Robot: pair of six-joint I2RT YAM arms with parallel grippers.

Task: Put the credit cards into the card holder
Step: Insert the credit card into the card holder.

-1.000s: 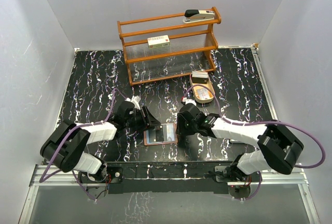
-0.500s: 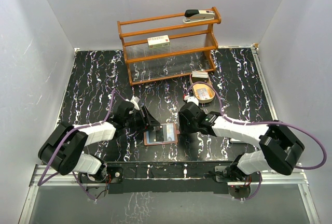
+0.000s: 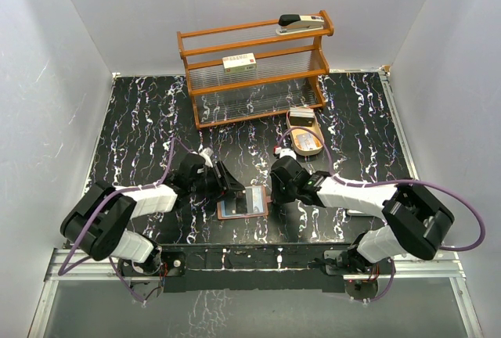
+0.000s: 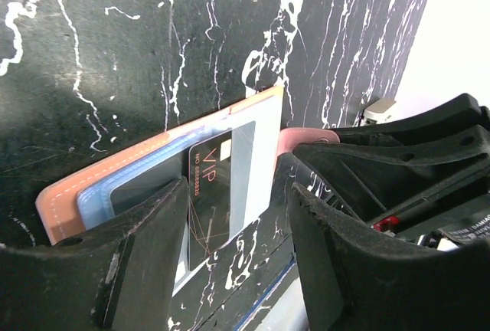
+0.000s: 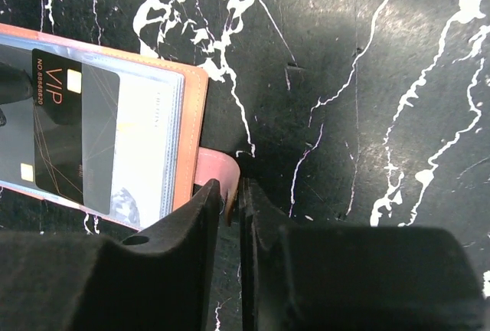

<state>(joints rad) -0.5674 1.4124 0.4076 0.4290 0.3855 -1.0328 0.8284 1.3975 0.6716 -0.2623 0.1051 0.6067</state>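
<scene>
Two tools flank the open holder (image 3: 243, 203) lying on the tabletop (image 3: 141, 119). The left tool (image 4: 239, 193) stands half wide, astride the holder's left end, where cards (image 4: 222, 185) sit in its pockets. The right tool (image 5: 232, 193), jaws narrow, pinches its pink tab (image 5: 213, 172).

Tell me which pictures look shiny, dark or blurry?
Top external view: sharp, evenly lit, only soft shadows on the table. Left wrist view: left fingers loom dark and slightly soft; pale sheen on the card holder clear pocket. Right wrist view: grey glare on the table.
</scene>
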